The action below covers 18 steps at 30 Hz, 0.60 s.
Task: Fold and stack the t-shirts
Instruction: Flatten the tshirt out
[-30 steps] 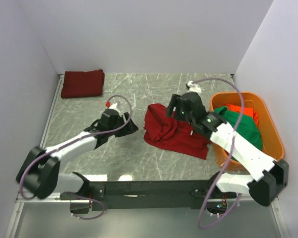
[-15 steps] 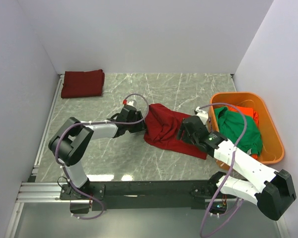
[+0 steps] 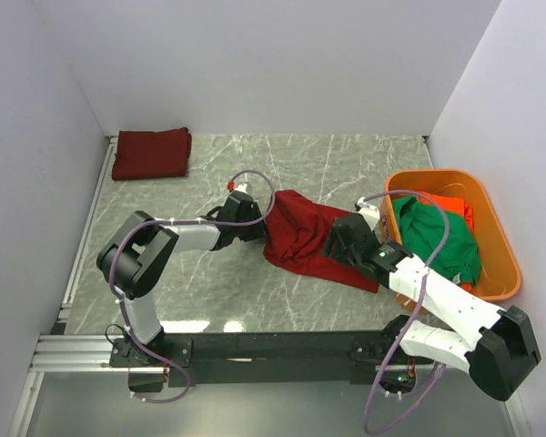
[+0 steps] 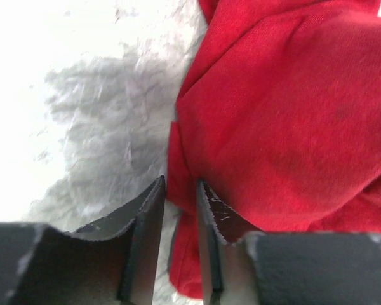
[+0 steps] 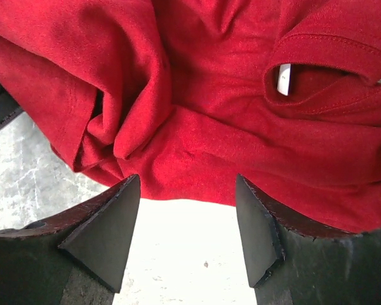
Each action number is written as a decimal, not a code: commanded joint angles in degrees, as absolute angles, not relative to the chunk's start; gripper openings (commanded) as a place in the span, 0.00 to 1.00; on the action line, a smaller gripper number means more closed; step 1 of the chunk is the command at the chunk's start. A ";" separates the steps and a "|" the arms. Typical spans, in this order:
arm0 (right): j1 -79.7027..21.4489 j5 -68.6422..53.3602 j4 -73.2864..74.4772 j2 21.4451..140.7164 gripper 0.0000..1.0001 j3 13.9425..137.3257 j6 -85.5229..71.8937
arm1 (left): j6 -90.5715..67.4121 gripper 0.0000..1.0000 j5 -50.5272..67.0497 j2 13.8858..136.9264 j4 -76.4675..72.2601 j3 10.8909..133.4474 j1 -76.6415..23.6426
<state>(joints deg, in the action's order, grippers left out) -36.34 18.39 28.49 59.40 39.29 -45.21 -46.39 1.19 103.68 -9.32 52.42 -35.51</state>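
A crumpled crimson t-shirt (image 3: 302,238) lies mid-table. My left gripper (image 3: 258,228) is low at its left edge. In the left wrist view its jaws (image 4: 181,185) are narrowed to a slim gap around a fold of the shirt (image 4: 286,114), with a strip of table still showing beside the cloth. My right gripper (image 3: 333,244) is at the shirt's near right side. It is open (image 5: 189,185), with bare table between the fingers and the hem (image 5: 209,127) just beyond the tips. A folded crimson t-shirt (image 3: 151,153) lies at the back left. A green t-shirt (image 3: 437,238) and an orange-red one (image 3: 448,204) sit in the tub.
The orange plastic tub (image 3: 502,248) stands at the right edge, close to my right forearm. White walls enclose the marble tabletop (image 3: 218,291) on three sides. A white label (image 5: 284,79) shows inside the crumpled shirt's collar.
My left arm swung right to the shirt's left edge and its jaws narrowed around the cloth. My right gripper came down from over the shirt to its near right side.
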 commanded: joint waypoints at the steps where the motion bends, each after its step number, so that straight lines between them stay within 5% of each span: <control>1: -36.21 19.69 26.19 60.20 0.68 38.85 -46.14 | -46.23 0.31 0.18 106.08 -10.37 54.58 -35.77; 4: -36.21 20.12 26.10 60.55 0.68 38.67 -46.23 | -46.23 0.21 0.79 107.14 -10.64 55.37 -35.77; 6: -36.21 20.13 26.19 60.73 0.68 38.67 -46.23 | -46.32 0.01 0.18 106.44 -9.67 55.90 -35.77; 18: -36.65 17.32 22.77 66.27 0.68 39.64 -44.65 | -53.00 0.01 -13.88 71.57 3.33 37.54 -20.92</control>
<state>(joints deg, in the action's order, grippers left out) -36.36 17.58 25.85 65.01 38.94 -45.12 -50.09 -8.32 81.38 -1.39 41.54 -25.12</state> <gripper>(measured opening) 0.682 0.015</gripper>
